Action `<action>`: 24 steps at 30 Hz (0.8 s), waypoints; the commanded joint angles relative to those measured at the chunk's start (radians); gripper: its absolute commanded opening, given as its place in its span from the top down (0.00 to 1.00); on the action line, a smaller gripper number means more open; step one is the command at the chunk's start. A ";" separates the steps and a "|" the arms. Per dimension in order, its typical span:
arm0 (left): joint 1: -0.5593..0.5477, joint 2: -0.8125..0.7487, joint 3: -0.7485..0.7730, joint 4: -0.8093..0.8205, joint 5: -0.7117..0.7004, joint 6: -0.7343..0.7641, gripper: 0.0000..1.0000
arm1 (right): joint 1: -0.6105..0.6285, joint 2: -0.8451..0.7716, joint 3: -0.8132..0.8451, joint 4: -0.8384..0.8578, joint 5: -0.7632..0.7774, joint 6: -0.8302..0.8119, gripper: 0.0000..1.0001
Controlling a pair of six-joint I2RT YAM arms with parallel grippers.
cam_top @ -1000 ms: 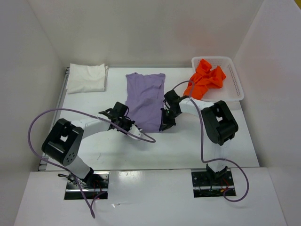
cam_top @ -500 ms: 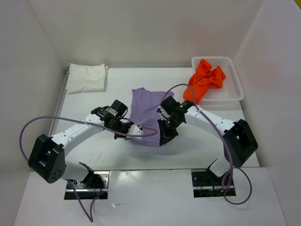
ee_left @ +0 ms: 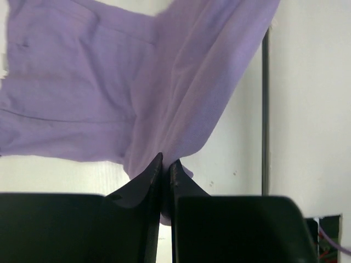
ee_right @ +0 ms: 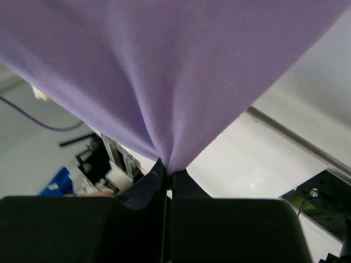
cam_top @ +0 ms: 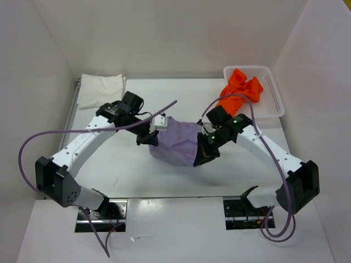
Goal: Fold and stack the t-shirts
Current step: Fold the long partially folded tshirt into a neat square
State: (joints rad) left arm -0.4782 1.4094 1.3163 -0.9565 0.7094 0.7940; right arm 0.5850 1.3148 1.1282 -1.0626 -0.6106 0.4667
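Observation:
The lavender t-shirt [cam_top: 178, 142] hangs lifted between both arms above the middle of the table. My left gripper [cam_top: 152, 138] is shut on its left edge, the cloth [ee_left: 109, 93] pinched between the black fingers [ee_left: 149, 181]. On the other side my right gripper [cam_top: 202, 159] is shut on the right edge, purple cloth [ee_right: 164, 71] fanning up from the tips. A folded white t-shirt [cam_top: 101, 90] lies at the back left. The orange t-shirt [cam_top: 238, 90] is bunched in and over the mesh basket [cam_top: 272, 98].
The white mesh basket stands at the back right corner. White walls close the table on the left, back and right. A purple cable [cam_top: 164, 107] from the left arm arcs over the shirt's left side.
Both grippers have risen, the right one also drawing toward the near side, with the lavender shirt, which has left its flat spread and now hangs bunched between them. Both arms have stretched out wider.

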 commanded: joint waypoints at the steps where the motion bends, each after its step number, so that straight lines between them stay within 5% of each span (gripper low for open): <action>1: 0.042 0.060 0.075 0.038 0.096 -0.090 0.92 | -0.120 -0.006 0.035 -0.050 -0.052 -0.055 1.00; 24: 0.142 0.318 0.162 0.485 0.045 -0.346 0.92 | -0.425 0.422 0.225 0.214 -0.179 -0.125 1.00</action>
State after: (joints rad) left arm -0.3439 1.7061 1.4513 -0.5568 0.7502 0.4892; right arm 0.1852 1.6917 1.3193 -0.8974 -0.7689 0.3534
